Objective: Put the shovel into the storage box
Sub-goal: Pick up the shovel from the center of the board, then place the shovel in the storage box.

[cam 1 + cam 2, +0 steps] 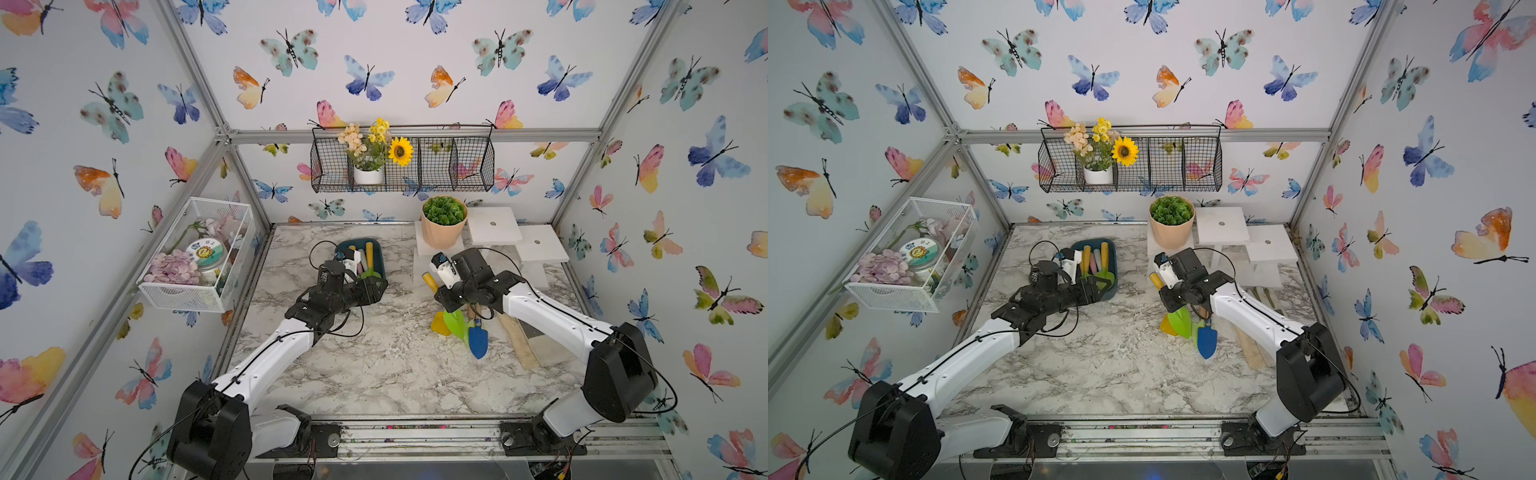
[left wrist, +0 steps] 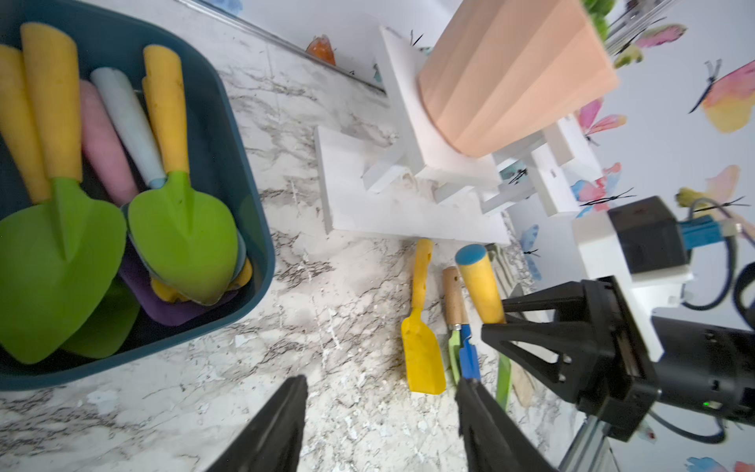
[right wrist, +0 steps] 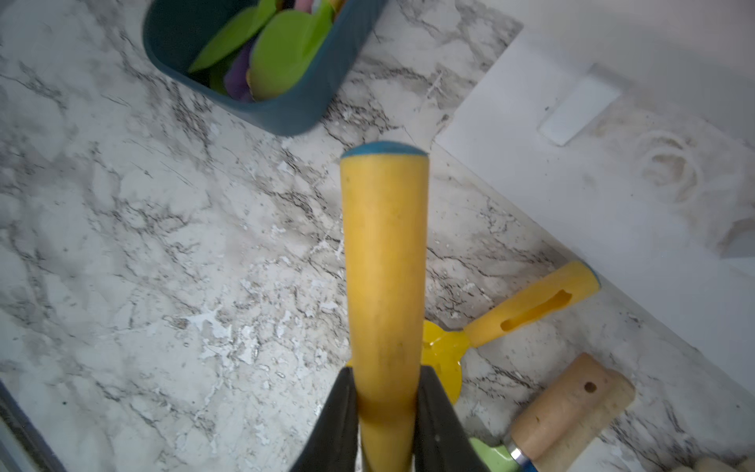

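Marble tabletop (image 3: 122, 265): right tool (image 3: 386, 386) grips shovel (image 3: 384, 265), storage box (image 3: 286, 118) apart; left tool (image 2: 384, 384) gapes.

A: What sort of place is this?
B: A robot test cell dressed as a garden corner. My arms (image 1: 266, 365) bolt to a rail (image 1: 415, 432). A metal frame (image 1: 540, 135) carries butterfly wallpaper (image 1: 291, 50). Flowers (image 1: 401, 151) and a pot (image 1: 442, 235) stand behind.

White shell links (image 1: 270, 361) dotted with small screws join bulky black joint housings (image 1: 619, 374); thin black cables (image 1: 310, 251) loop above the grey-veined marble tabletop (image 1: 374, 374).
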### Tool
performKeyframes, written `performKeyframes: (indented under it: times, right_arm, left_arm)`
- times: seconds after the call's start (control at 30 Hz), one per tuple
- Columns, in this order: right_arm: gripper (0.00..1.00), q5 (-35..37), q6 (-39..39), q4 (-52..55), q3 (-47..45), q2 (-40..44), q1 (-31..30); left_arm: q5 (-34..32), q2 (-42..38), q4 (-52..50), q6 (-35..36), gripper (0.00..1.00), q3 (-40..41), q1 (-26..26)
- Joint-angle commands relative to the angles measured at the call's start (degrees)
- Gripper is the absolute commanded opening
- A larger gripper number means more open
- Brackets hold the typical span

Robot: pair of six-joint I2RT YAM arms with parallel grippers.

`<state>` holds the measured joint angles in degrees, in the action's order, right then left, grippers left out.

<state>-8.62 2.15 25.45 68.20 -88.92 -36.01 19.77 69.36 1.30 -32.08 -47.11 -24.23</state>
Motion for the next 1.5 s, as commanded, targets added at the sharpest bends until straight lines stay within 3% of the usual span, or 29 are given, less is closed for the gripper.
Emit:
performKeyframes:
  times: [0.0,0.3,0.93,1.03,1.27,1.47]
  right_arm:
    - [0.15,-7.9,4.7,-7.0,0.7,2.0,-0.4]
    - [0.15,-16.1,12.5,-18.9,-2.0,2.9,-0.8]
    - [0.15,-19.3,17.4,-26.6,-3.8,1.8,-3.9]
    - [0.15,-19.7,17.9,-27.5,-4.3,2.2,-4.0]
    - [0.17,-19.8,18.8,-28.6,-5.1,2.7,-4.0]
    - [0.32,-17.6,18.9,-27.1,-5.4,2.4,-4.0]
  left_arm:
    - [4.5,-1.5,5.2,-3.5,0.65,0.6,-0.3]
    - [5.0,-0.8,9.5,-4.4,0.71,-0.3,-3.8]
    - [4.5,7.8,15.0,-4.1,0.7,-5.8,-7.9]
    - [4.4,8.2,15.5,-4.4,0.63,-6.2,-8.0]
    - [4.9,8.9,16.2,-5.0,0.37,-6.3,-7.9]
    - [2.9,9.2,12.9,-3.7,0.07,-7.9,-7.7]
